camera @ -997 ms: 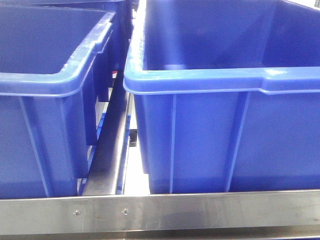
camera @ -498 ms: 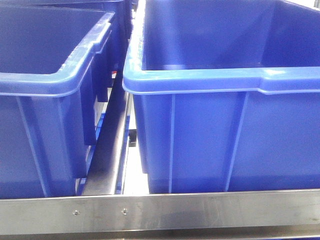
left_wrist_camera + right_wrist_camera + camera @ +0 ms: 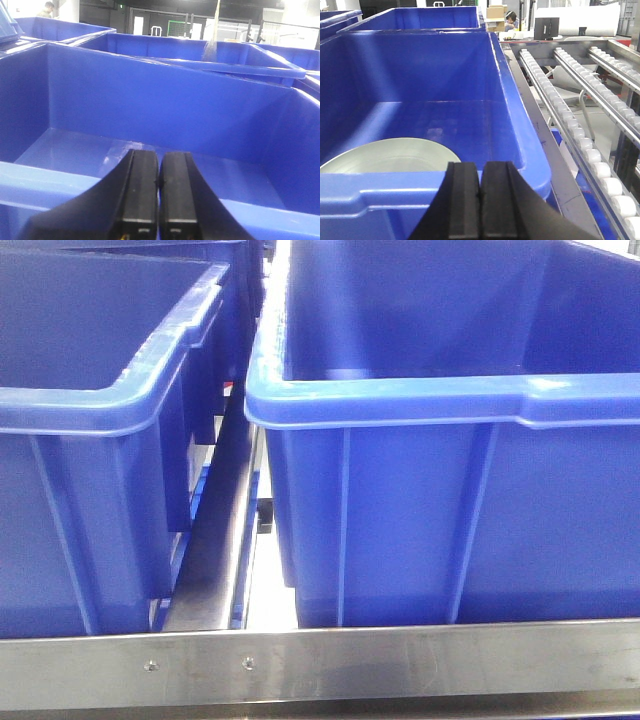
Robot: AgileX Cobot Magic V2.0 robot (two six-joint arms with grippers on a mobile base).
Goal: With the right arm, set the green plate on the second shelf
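Black and pressed flat together with nothing between them, the fingers of the right pincer (image 3: 480, 200) sit at the bottom centre of the right wrist view, hovering just outside the near rim of a blue bin (image 3: 520, 125). The left pincer (image 3: 158, 195) is likewise closed on nothing, low in its own view, at the edge of another blue bin (image 3: 150, 100).

Past the right pincer, at the lower left of that frame, a pale greenish disc lies flat on the bin floor, partly hidden by the rim; this is likely the green plate (image 3: 395, 155). To the right runs a roller conveyor (image 3: 570, 135).

As a judgement: the plate lies in the bin, in no grip, and no shelf is visible, so picking it up and placing it remains.

Against the earlier front frames, the bins (image 3: 440, 490) and steel rail (image 3: 400, 660) sit almost identically; only a slight drift of the view shows.
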